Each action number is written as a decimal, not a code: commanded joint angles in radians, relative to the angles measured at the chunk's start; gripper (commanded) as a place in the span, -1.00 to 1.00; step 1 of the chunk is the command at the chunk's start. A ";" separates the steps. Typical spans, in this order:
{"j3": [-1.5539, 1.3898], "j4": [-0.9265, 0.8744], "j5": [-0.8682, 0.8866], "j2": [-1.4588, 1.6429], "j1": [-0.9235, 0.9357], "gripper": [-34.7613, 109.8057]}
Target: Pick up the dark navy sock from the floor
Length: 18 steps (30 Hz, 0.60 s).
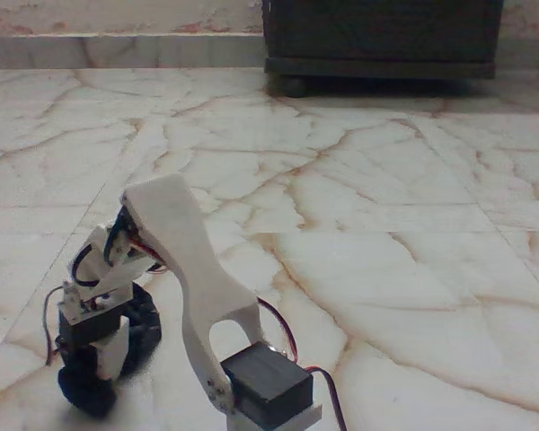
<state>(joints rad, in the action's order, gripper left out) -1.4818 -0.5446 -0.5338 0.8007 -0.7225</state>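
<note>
The sock (103, 382) lies bunched on the floor (386, 242) at lower left, right under my fingers (97, 364), though I cannot tell for sure whether they are clamped into it. I'd lift straight up, slowly. Open tile to the right; cabinet (382, 36) well apart.

Dark wooden cabinet (382, 40) at the back — perhaps against the wall (117, 18).

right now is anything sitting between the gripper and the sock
Nothing visible does. The gripper is already down on the sock, which bunches dark around its tip on the floor at lower left; whether the jaws have closed is unclear.
</note>
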 commanded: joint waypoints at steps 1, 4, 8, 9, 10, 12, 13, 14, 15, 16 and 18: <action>-0.040 0.011 -0.058 0.120 0.043 -0.52; -0.110 -0.002 -0.158 0.256 0.110 -0.52; -0.196 -0.017 -0.264 0.439 0.179 -0.52; -0.222 -0.017 -0.298 0.482 0.199 -0.52; -0.247 -0.018 -0.324 0.520 0.216 -0.52; -0.291 -0.041 -0.380 0.594 0.261 -0.52; -0.316 -0.041 -0.420 0.634 0.288 -0.52; -0.336 -0.040 -0.456 0.676 0.316 -0.52; -0.365 -0.037 -0.489 0.716 0.342 -0.52; -0.410 -0.026 -0.523 0.762 0.365 -0.52; -0.491 -0.008 -0.586 0.865 0.411 -0.52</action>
<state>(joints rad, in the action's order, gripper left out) -1.9681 -0.5660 -1.0845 1.5616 -0.3405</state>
